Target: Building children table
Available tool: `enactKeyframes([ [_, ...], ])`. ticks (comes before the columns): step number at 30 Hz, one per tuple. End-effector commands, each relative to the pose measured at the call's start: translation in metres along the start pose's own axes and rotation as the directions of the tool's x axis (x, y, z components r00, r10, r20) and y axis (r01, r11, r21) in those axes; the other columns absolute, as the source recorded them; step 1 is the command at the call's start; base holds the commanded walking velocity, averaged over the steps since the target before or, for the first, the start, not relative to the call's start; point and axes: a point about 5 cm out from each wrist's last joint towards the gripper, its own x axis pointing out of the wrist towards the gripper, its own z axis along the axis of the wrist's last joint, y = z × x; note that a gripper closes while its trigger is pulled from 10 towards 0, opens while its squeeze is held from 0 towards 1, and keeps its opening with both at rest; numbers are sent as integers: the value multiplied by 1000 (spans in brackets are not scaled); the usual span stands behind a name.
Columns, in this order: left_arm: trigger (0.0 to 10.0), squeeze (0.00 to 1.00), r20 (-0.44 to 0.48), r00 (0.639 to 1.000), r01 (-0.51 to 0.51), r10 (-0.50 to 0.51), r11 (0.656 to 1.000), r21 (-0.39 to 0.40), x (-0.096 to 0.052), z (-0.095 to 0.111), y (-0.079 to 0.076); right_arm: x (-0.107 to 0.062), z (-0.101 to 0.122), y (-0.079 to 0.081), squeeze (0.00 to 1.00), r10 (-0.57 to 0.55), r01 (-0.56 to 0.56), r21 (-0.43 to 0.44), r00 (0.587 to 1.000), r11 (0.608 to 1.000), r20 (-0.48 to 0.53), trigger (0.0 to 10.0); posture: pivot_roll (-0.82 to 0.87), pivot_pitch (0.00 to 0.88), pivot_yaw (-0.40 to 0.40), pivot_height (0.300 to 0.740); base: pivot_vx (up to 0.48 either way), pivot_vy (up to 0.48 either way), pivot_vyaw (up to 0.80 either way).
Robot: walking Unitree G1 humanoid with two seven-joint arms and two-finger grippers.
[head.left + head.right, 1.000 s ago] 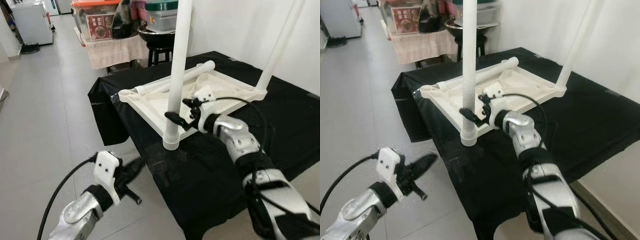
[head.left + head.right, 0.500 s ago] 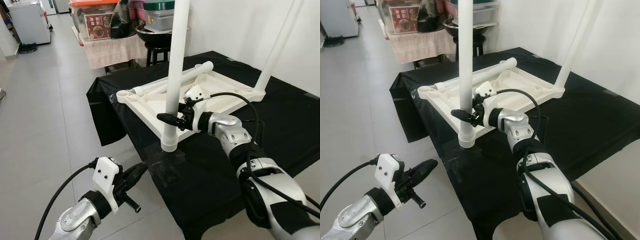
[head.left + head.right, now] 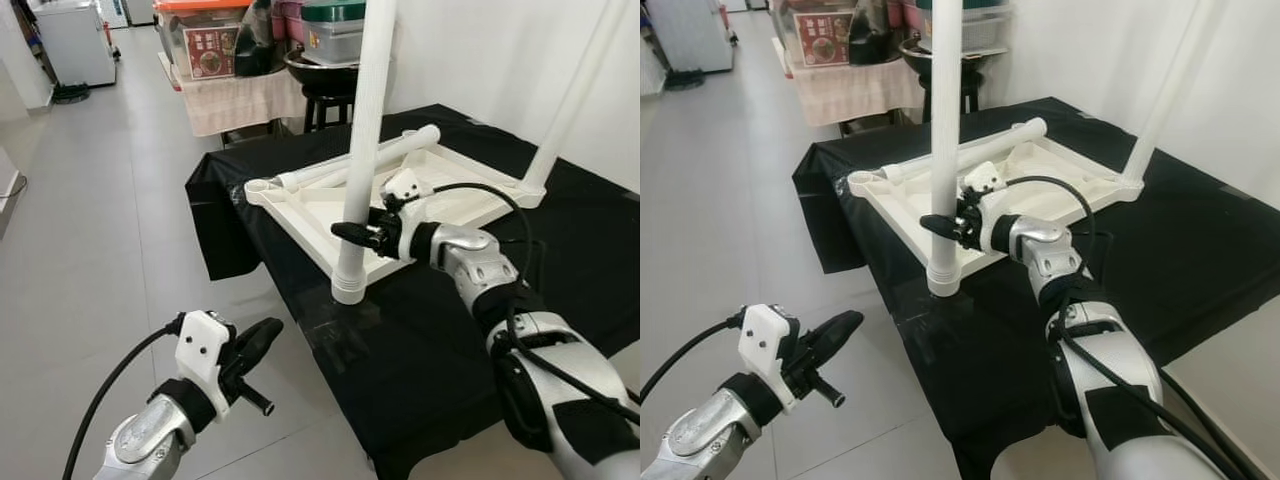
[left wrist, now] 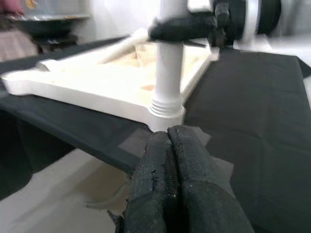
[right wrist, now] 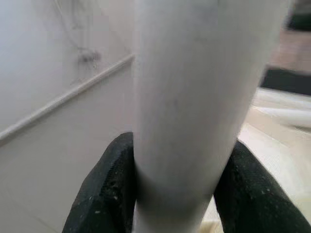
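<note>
**Right claw clamped on the near upright leg of the upturned table**

We see a white plastic children's tabletop [image 3: 420, 195] lying upside down on a surface draped in black cloth [image 3: 560, 250], in the centre and right of the head views. A white plastic tube leg [image 3: 366, 130] stands upright in the tabletop's near corner socket, rising out of the top of the frame. A second white leg [image 3: 580, 90] stands at the far right corner, and a third white tube [image 3: 380, 155] lies flat along the tabletop's far edge.

Our right claw [image 3: 352, 232] reaches in from the lower right and grasps the near upright leg a little above its socket; in the right wrist view its black fingers [image 5: 104, 184] press against both sides of the white tube.

Our left claw [image 3: 262, 335] hangs at the lower left of the frame, over the grey tiled floor [image 3: 90, 250], well apart from the surface. In the left wrist view its two black fingers [image 4: 158, 189] lie pressed together, clenched on nothing, pointing toward the socketed leg.

At the top of the frame, beyond the surface, stand a black stool [image 3: 325, 90] and stacked storage boxes [image 3: 215, 40].
</note>
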Motion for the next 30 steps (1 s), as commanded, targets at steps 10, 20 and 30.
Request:
enactKeyframes([
  [10,10000,0,-13,1000,-3,3,1000,23,4,-5,8,-72,-49,-9,0,-597,601,-33,783,798,-173,0,6,0,-36,740,0,0,0],
  [20,10000,0,-8,1000,-3,3,1000,20,7,-5,9,-54,-29,23,1000,-380,392,26,903,919,-200,10000,13,0,-33,740,0,0,0],
  [30,10000,0,-2,999,51,-51,999,-6,10,-6,4,-24,29,5,0,188,-181,-132,981,975,45,10000,13,0,-36,740,0,0,0],
])
